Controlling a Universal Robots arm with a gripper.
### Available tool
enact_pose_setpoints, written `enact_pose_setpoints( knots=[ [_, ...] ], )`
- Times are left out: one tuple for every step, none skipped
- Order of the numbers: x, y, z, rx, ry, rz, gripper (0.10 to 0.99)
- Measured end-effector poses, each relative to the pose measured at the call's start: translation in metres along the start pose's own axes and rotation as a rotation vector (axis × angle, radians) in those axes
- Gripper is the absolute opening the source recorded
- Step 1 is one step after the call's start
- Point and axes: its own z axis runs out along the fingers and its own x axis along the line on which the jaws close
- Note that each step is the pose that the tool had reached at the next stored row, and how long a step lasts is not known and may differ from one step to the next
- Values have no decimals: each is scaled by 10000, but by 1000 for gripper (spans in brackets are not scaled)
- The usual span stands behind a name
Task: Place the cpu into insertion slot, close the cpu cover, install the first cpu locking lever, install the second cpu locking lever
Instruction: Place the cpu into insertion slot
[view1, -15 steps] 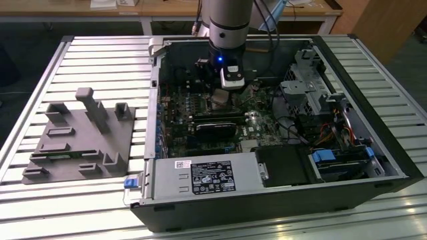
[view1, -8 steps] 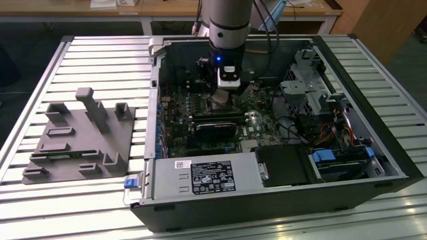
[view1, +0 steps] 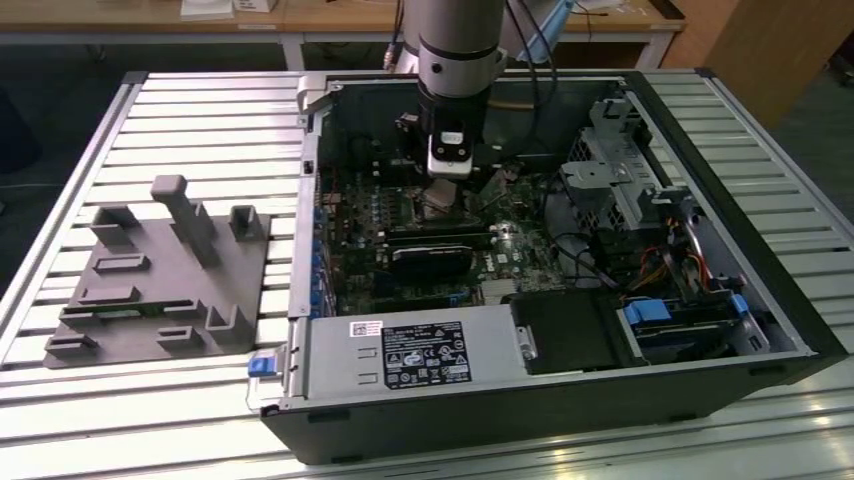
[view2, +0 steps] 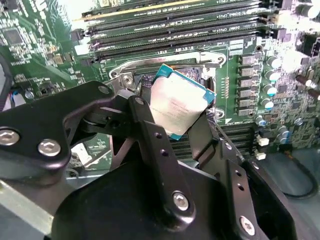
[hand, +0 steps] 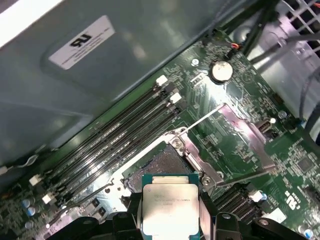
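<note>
Just above the insertion slot (hand: 160, 166), the claw (view2: 176, 122) is clamping the cpu (view2: 180, 102), not yet seated; cpu cover (hand: 248, 136) lying open, levers (hand: 202, 117) undone.

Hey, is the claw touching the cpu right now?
Touching. In the second wrist view the claw clamps the cpu by two opposite edges, no gap visible.

You've got the case (view1: 747, 300) on the table (view1: 80, 150), fixture block (view1: 147, 290) beside it on the exterior view's left. Power supply (view1: 414, 355) sits at the case's near end; card (view1: 434, 250) lies between it and the gripper (view1: 446, 192), farther in. In the first wrist view you see the cpu (hand: 170, 207), pinched in the gripper, over the slot (hand: 160, 167); cover (hand: 245, 131) flipped open beside the slot, memory slots (hand: 115, 145) on the other side.
</note>
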Motion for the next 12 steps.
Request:
enact_pose_setpoints(
  knots=[
    [0,0,0,1,-8,109,541],
    [0,0,0,3,-17,221,541],
    [0,0,1,5,-26,334,541],
    [0,0,1,7,-36,444,541],
    [0,0,1,8,-45,561,541],
    [0,0,1,11,-55,682,541],
    [0,0,2,12,-64,802,541],
    [0,0,2,15,-75,932,541],
    [0,0,2,16,-84,1049,541],
    [0,0,2,19,-94,1170,541],
    [0,0,2,20,-103,1287,541],
    [0,0,3,22,-112,1403,541]
  ],
)
